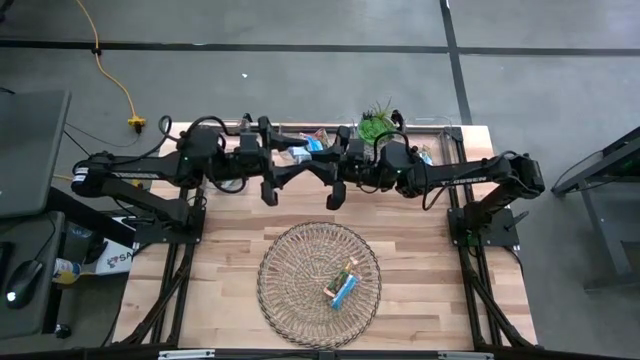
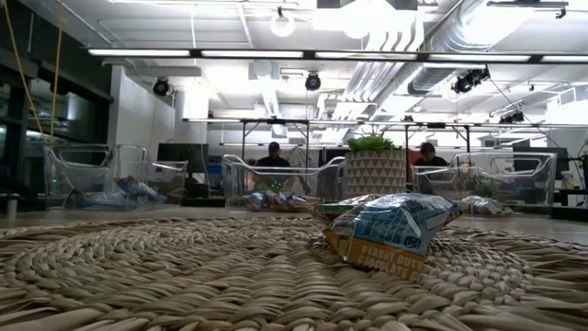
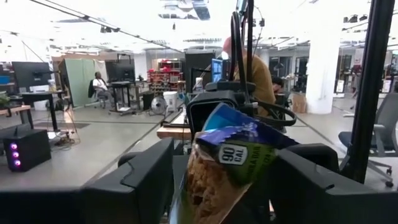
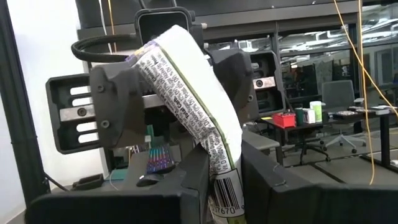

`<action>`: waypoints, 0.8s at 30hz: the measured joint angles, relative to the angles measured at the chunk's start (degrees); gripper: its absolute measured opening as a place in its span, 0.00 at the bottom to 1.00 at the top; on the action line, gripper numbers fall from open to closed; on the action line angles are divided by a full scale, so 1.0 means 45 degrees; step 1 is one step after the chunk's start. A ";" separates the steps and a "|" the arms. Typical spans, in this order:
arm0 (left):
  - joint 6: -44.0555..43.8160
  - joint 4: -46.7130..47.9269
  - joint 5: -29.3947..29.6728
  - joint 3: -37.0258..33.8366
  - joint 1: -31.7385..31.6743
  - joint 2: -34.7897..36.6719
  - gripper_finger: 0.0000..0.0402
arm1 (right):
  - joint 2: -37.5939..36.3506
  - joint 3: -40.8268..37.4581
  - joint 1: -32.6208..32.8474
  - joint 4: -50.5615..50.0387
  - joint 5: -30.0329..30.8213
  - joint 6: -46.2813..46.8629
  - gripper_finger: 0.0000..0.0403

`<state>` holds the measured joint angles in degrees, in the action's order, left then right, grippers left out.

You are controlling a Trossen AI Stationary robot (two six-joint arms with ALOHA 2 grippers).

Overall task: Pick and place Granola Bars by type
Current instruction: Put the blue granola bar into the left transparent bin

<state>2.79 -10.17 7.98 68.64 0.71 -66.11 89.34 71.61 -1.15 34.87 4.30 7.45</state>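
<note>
High above the table's far middle, my two grippers meet tip to tip. A granola bar (image 3: pixel 230 155), blue at its end with a tan and green front and a white back (image 4: pixel 186 93), spans between them. My right gripper (image 4: pixel 221 171) is shut on it. My left gripper (image 3: pixel 224 180) is open, one finger on each side of the bar's blue end. Two more granola bars (image 1: pixel 342 286) lie flat in the round woven basket (image 1: pixel 285 300), one blue-and-white (image 2: pixel 395 221) resting partly on a tan one (image 2: pixel 377 257). My right gripper pinches the bar's barcode end (image 4: pixel 222 199) between its two fingers, coming about level from the table's right side. The bar runs on past the fingertips, slanting up toward the left gripper, lifted clear of the table.
A small potted plant (image 1: pixel 377 125) stands at the far edge beside clear bins (image 2: pixel 276 179) with more wrapped bars. The basket sits at the near middle of the wooden table (image 1: pixel 220 270). People sit at desks in the room beyond.
</note>
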 joint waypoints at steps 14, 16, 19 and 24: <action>-0.0005 0.0005 0.0016 0.0000 0.0000 0.0010 0.21 | 0.0000 0.0000 0.0005 0.0000 -0.0069 0.0003 0.14; -0.0005 0.0005 0.0016 0.0000 0.0000 0.0010 0.18 | 0.0000 0.0000 0.0010 0.0000 -0.0091 0.0003 0.15; -0.0005 0.0005 0.0011 0.0000 0.0000 0.0010 0.17 | 0.0000 0.0000 0.0010 0.0000 -0.0204 0.0003 0.15; -0.0010 0.0010 0.0122 0.0000 0.0010 0.0010 0.17 | 0.0000 0.0000 0.0010 -0.0074 -0.0239 0.0041 0.15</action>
<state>2.74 -10.13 8.54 68.64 0.75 -66.06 89.34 71.61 -1.10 34.54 3.22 7.64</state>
